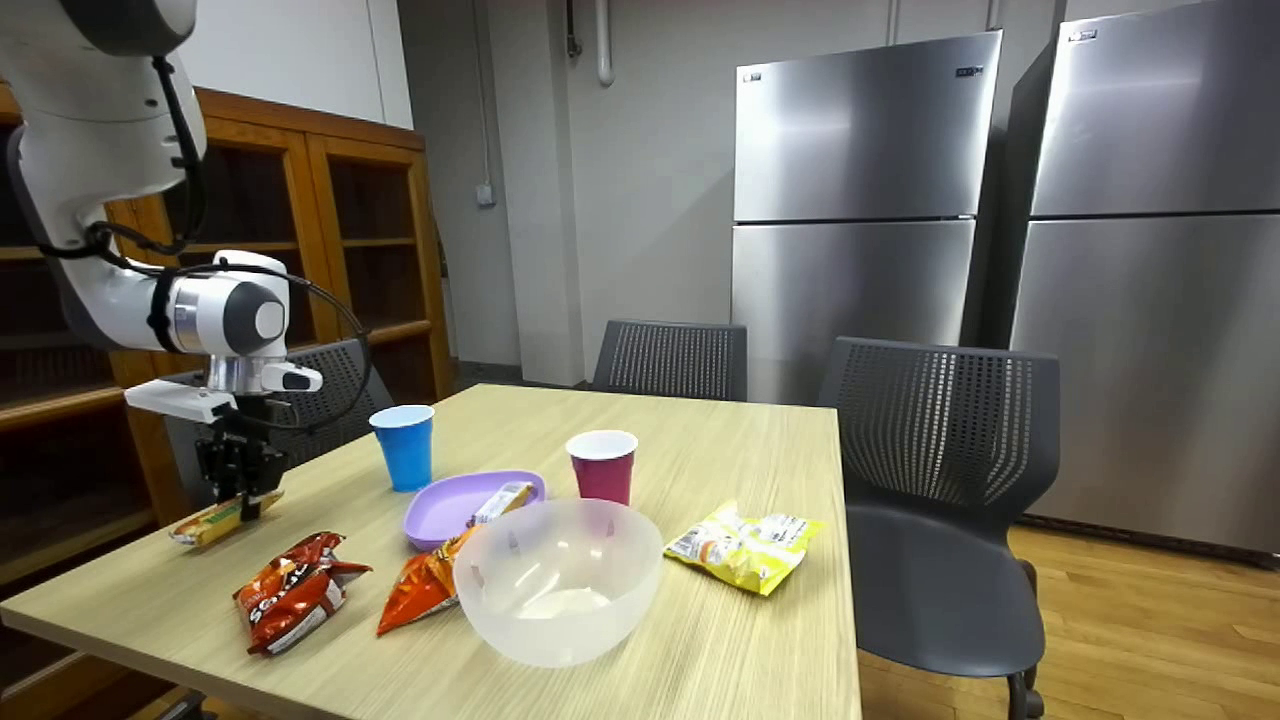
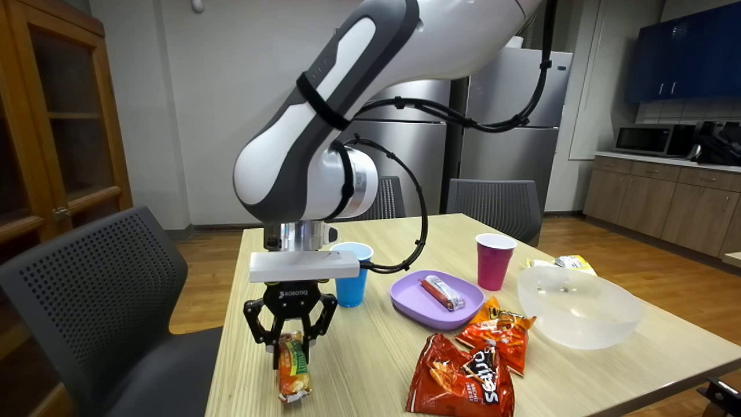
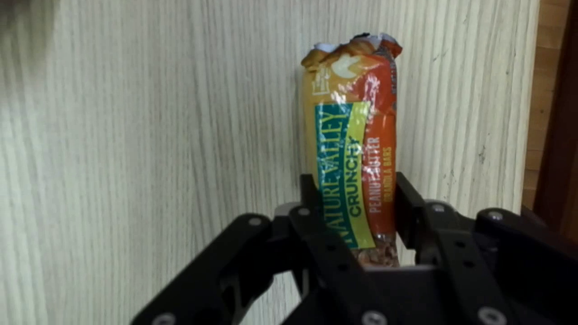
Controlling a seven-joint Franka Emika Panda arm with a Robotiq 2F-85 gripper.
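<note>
1. While the arm (image 2: 278, 162) is bent over the table (image 2: 359, 376) and sloped down to a rounded wrist joint (image 2: 318, 197), the gripper (image 2: 291, 352) is hung straight down from it, close to the table's edge.
2. Between its two fingers (image 3: 408, 212), a granola bar (image 3: 345, 135) is clamped along its long sides. The bar is laid on the table, apart from the other snacks, as is seen in both exterior views.
3. Only in the wrist view can the wrapper's wording be read: "Nature Valley" and "Crunchy", with "Peanut Butter" printed beside them. The crimped far end is pointed away from the gripper there.
4. In an exterior view, the blue cup (image 1: 403, 450) is shown whole; in an exterior view, the cup (image 2: 350, 292) is partly covered by the white bracket (image 2: 304, 266) above the gripper.
5. In an exterior view, another wrapped bar (image 2: 443, 292) is shown in full on a purple plate (image 2: 403, 298), while in an exterior view that plate (image 1: 440, 505) is overlapped by the orange bag (image 1: 430, 585) and the frosted bowl (image 1: 555, 630).
6. A yellow bag (image 1: 745, 548) is displayed beside the bowl in an exterior view; in an exterior view, the same bag (image 2: 573, 262) is partly hidden behind it.
7. By an exterior view, a microwave (image 2: 647, 140) and blue cupboards (image 2: 689, 58) are also taken in, and the "Doritos" lettering on a red bag (image 2: 457, 382) is made legible.
</note>
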